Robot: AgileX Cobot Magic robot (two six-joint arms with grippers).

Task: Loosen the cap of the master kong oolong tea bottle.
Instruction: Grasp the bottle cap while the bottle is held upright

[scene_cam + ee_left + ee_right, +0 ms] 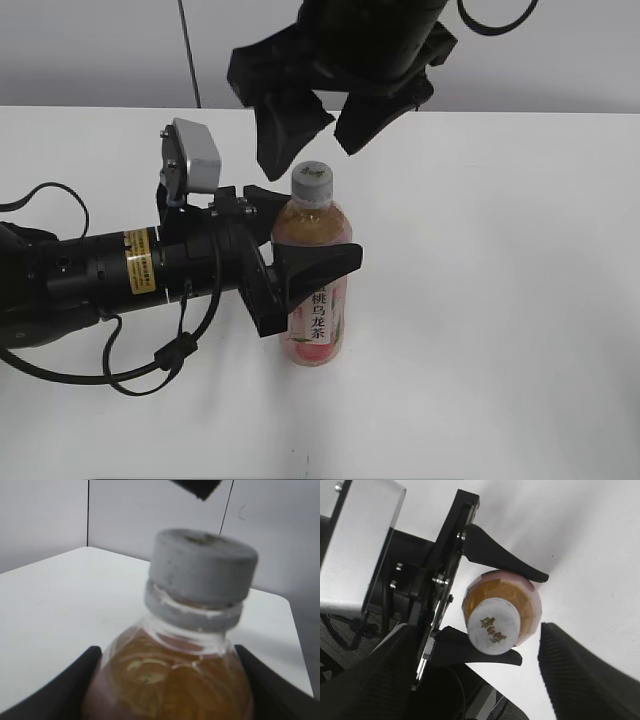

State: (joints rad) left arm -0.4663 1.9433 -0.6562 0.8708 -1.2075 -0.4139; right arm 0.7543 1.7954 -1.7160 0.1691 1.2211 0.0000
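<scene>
The master kong oolong tea bottle [318, 300] stands upright on the white table, full of amber tea, with a pink-and-white label. Its white cap [311, 182] sits on the neck; it also shows in the left wrist view [202, 570] and, from above, in the right wrist view [494, 627]. My left gripper [300, 250] is shut on the bottle's shoulder [170, 680], one finger on each side. My right gripper [315, 125] hangs open just above the cap, fingers apart and touching nothing; in the right wrist view its jaws [480, 680] frame the cap.
The white table [500, 300] stretches to the right and front of the bottle. The left arm's body and cables [90, 275] lie across the table's left side. A grey wall stands behind.
</scene>
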